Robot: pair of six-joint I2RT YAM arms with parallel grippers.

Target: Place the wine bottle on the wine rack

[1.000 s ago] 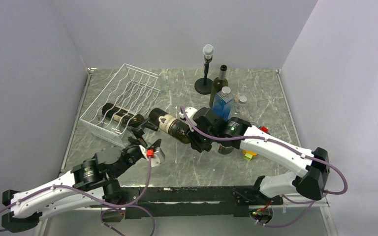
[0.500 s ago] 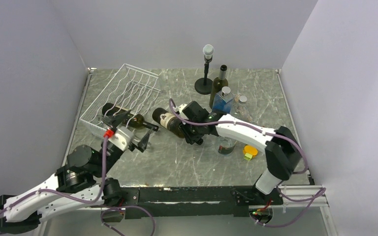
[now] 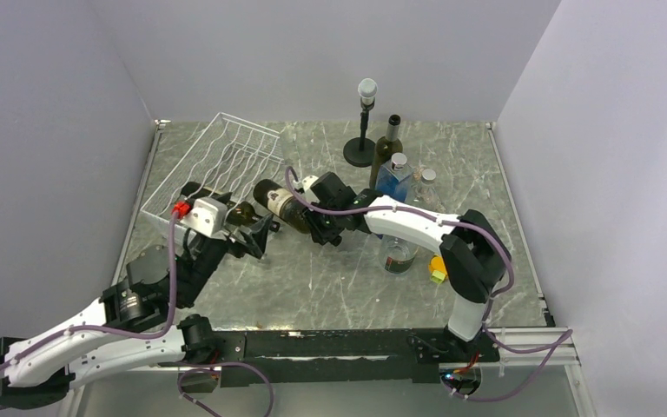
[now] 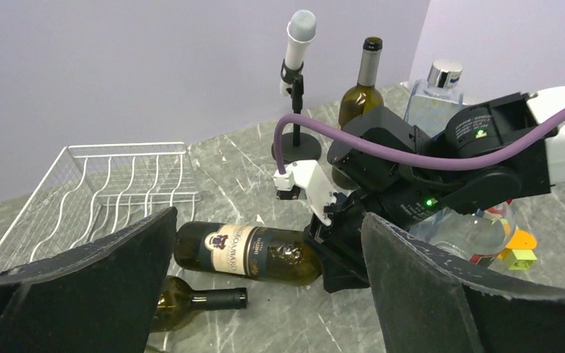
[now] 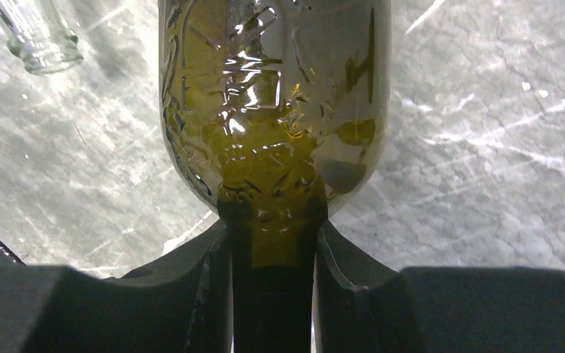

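Note:
The wine bottle [image 3: 280,202] is dark green with a cream and blue label [image 4: 229,248]. It lies nearly level just right of the white wire wine rack [image 3: 226,161], base toward the rack. My right gripper [image 3: 320,224] is shut on its neck; in the right wrist view the neck sits clamped between the black fingers [image 5: 272,239]. My left gripper [image 3: 256,239] is open, high over the table just in front of the rack's right corner. In its own view the labelled bottle lies beyond its wide-apart fingers [image 4: 268,224].
A second dark bottle [image 3: 204,193] lies at the rack's near right corner, neck [image 4: 206,298] out on the table. A microphone stand [image 3: 364,122], upright green bottle [image 3: 388,148], blue bottle [image 3: 395,178], clear bottle [image 3: 426,187], glass [image 3: 398,256] and small yellow pieces [image 3: 439,268] stand behind and right.
My right arm has carried the wine bottle left, toward the rack. The left arm has swung up and left to the rack's near corner, gripper staying open.

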